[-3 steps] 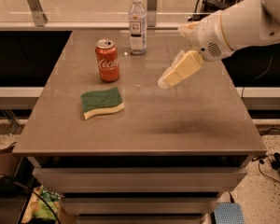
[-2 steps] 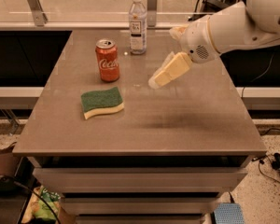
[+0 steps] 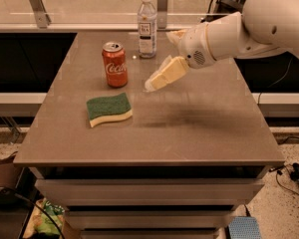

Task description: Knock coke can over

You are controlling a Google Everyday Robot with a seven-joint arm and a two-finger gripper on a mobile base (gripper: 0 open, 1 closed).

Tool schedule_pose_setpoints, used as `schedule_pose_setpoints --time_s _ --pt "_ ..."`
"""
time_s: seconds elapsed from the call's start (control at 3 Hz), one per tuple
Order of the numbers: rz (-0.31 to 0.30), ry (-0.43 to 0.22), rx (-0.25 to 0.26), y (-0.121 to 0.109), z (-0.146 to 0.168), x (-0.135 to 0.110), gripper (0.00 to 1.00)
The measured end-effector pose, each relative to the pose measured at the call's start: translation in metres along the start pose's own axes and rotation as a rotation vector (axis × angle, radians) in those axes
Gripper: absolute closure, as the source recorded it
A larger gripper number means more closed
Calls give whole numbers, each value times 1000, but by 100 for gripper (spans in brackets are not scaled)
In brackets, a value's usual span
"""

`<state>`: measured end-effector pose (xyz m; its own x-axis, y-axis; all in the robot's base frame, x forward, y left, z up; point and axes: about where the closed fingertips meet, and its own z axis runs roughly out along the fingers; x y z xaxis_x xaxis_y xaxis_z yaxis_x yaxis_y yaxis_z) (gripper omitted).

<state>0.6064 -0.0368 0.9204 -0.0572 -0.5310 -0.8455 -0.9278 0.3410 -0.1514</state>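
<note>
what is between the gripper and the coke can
Nothing but bare tabletop separates the gripper from the coke can in the camera view; the sponge lies nearer the front edge, the water bottle farther back.

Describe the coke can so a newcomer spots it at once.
On the grey table, look behind the green sponge. The coke can stands upright there, left of the hovering gripper. It is short and red, unlike the taller clear water bottle to its right.

Centre of frame: the gripper is hovering near the right of the coke can, which is standing upright on the table.
</note>
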Motion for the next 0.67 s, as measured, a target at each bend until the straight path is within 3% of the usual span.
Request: schedule_pose_setpoints --time_s 0.67 --pt "21 -117 -33 11 37 -5 0"
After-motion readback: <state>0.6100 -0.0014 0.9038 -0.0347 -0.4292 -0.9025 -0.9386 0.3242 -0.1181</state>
